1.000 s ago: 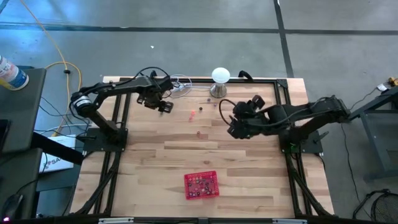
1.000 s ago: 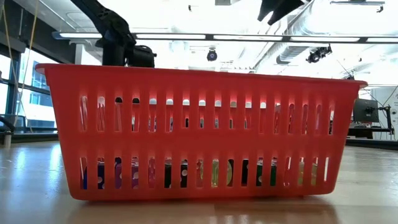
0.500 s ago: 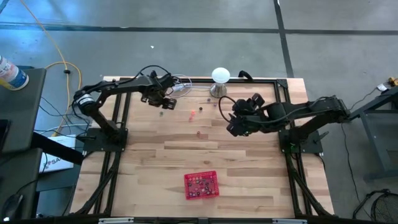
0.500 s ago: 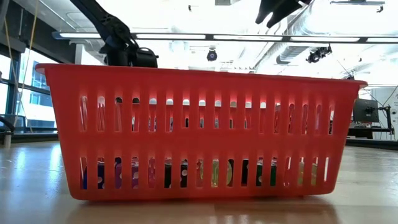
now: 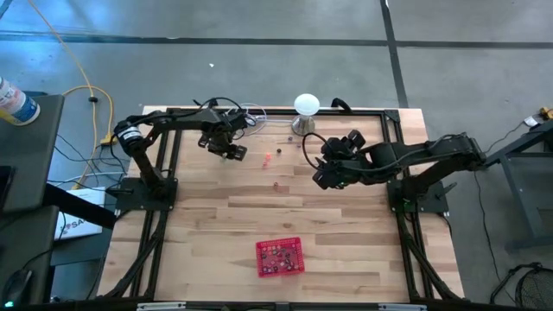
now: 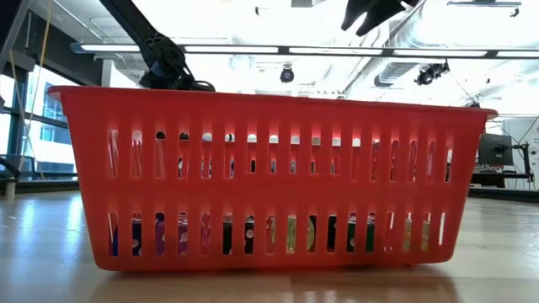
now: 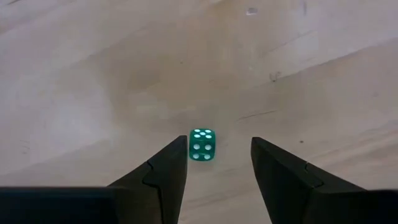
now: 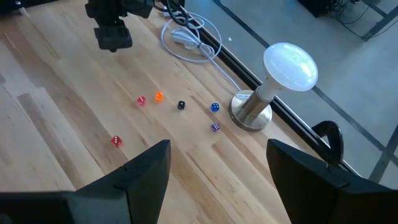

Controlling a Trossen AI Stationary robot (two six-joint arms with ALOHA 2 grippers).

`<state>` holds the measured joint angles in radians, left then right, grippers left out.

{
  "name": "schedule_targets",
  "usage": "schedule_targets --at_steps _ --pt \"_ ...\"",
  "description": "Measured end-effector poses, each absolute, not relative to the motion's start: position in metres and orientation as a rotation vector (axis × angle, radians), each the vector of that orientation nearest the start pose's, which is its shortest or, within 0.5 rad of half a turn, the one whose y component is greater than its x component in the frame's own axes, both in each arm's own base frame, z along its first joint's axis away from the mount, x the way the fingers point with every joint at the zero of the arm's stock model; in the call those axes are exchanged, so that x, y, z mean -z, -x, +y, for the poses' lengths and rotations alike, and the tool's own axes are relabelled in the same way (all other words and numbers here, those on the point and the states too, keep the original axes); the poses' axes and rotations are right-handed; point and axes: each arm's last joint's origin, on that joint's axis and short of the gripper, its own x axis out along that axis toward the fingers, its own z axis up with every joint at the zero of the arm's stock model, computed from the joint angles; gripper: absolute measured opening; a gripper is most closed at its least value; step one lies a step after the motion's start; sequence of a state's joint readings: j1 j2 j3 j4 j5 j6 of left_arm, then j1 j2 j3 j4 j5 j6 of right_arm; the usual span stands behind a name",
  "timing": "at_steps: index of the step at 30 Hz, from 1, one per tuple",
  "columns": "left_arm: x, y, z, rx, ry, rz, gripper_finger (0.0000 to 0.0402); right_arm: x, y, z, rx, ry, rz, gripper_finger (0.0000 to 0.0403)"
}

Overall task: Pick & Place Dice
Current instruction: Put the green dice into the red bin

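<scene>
A small green die (image 7: pixel 202 144) lies on the wooden table. My left gripper (image 7: pixel 219 149) hangs open right above it, pointing down, with the die in the gap close to one finger (image 7: pixel 169 163) and nothing held. In the high view this gripper (image 5: pixel 228 149) is at the table's far left. Several loose dice, red (image 8: pixel 116 141), pink (image 8: pixel 141 100), orange (image 8: pixel 158 96), dark (image 8: pixel 181 105), blue (image 8: pixel 214 107) and purple (image 8: pixel 214 127), lie at the far middle. My right gripper (image 5: pixel 321 177) waits open above the table, right of these dice.
A red mesh basket (image 5: pixel 279 257) with several dice in it stands near the front edge and fills the low view (image 6: pixel 269 177). A white ball-topped metal stand (image 5: pixel 306 108) and a coiled white cable (image 8: pixel 193 37) sit at the far edge.
My left gripper has come down toward the table over the green die, still open and pointing down. In the low view its arm has sunk behind the basket's rim. My right gripper has kept still.
</scene>
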<state>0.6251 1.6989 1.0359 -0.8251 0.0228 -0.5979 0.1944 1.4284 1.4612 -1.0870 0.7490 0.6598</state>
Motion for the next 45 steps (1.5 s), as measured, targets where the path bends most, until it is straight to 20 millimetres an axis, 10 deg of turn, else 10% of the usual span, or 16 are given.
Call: schedule_targets --at_steps 34,45 --pt "-0.157 -0.230 0.164 -0.722 0.799 1.324 0.0044 -0.357 -0.272 0.026 0.762 -0.120 0.724 0.0256" --pt "-0.265 -0.245 0.082 -0.288 0.700 1.050 0.0044 -0.359 -0.273 0.046 0.657 -0.093 0.709 0.0256"
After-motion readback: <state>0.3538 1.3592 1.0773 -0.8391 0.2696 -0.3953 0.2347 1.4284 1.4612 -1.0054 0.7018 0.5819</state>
